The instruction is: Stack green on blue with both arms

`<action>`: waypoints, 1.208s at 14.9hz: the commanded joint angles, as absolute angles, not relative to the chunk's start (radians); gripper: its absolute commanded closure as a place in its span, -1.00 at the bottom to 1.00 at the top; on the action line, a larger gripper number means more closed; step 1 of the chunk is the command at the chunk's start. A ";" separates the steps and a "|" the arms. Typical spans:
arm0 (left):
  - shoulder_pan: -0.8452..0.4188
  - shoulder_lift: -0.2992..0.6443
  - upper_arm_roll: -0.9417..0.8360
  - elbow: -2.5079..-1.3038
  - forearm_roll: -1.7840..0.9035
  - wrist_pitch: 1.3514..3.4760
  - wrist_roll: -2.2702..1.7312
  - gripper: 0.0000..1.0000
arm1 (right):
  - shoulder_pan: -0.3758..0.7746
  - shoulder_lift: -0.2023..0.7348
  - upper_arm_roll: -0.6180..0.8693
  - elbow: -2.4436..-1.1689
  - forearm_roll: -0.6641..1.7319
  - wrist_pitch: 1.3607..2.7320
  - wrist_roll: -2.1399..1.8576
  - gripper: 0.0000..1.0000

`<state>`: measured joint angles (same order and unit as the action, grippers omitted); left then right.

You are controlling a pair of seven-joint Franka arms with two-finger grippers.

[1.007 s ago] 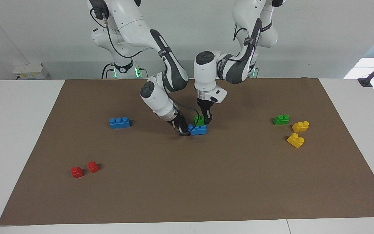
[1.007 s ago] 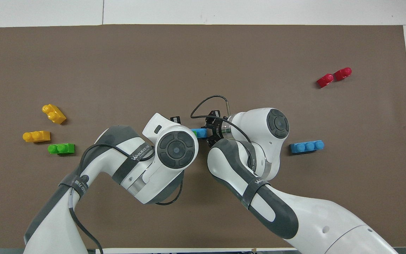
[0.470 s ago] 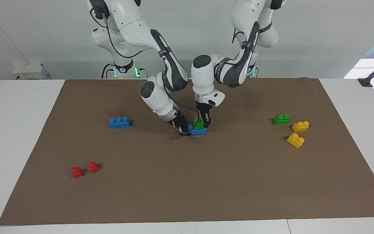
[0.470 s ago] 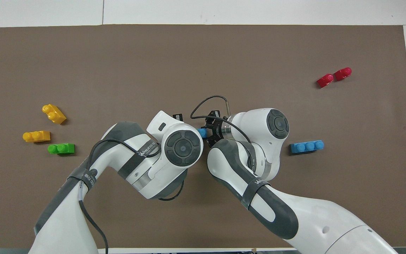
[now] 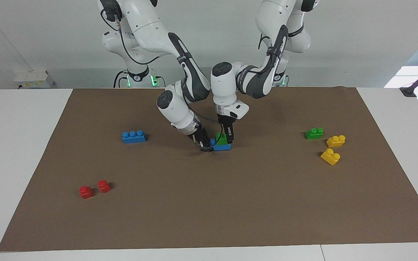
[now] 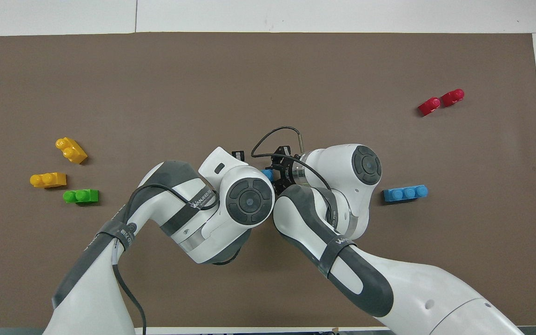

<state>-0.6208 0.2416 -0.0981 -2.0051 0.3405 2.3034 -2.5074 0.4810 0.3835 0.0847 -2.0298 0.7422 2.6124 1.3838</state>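
In the facing view a green brick (image 5: 221,139) rests on the blue brick (image 5: 223,146) at the middle of the brown mat. My left gripper (image 5: 226,140) comes straight down and is shut on the green brick. My right gripper (image 5: 205,146) comes in at a slant and is shut on the blue brick's end toward the right arm. In the overhead view only a bit of that blue brick (image 6: 266,174) shows beside the right gripper (image 6: 277,173). The left arm's wrist hides the green brick and the left gripper there.
A second blue brick (image 5: 134,136) lies toward the right arm's end. A second green brick (image 5: 314,133) and two yellow bricks (image 5: 336,140) (image 5: 330,156) lie toward the left arm's end. Two red bricks (image 5: 86,192) (image 5: 103,186) lie farther from the robots.
My left gripper has come down with the green brick and shifted slightly toward the right arm, so the green now sits on the blue. The right gripper has kept still on the blue brick.
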 commanded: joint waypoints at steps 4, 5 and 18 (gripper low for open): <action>-0.621 0.243 -0.084 -1.999 0.371 2.309 -2.456 -1.00 | 0.477 0.410 0.083 -2.080 0.762 2.681 1.304 1.00; -0.618 0.235 -0.084 -2.002 0.371 2.306 -2.454 -1.00 | 0.477 0.410 0.083 -2.080 0.762 2.681 1.304 1.00; -0.347 0.071 -0.081 -1.997 0.281 2.224 -1.806 -1.00 | 0.479 0.410 0.083 -2.082 0.762 2.683 1.304 1.00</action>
<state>-0.4017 0.1006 -0.0730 -1.9925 0.3198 2.2513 -1.9405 0.4824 0.3782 0.0893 -2.0406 0.7429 2.6327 1.3655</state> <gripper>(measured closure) 0.000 0.652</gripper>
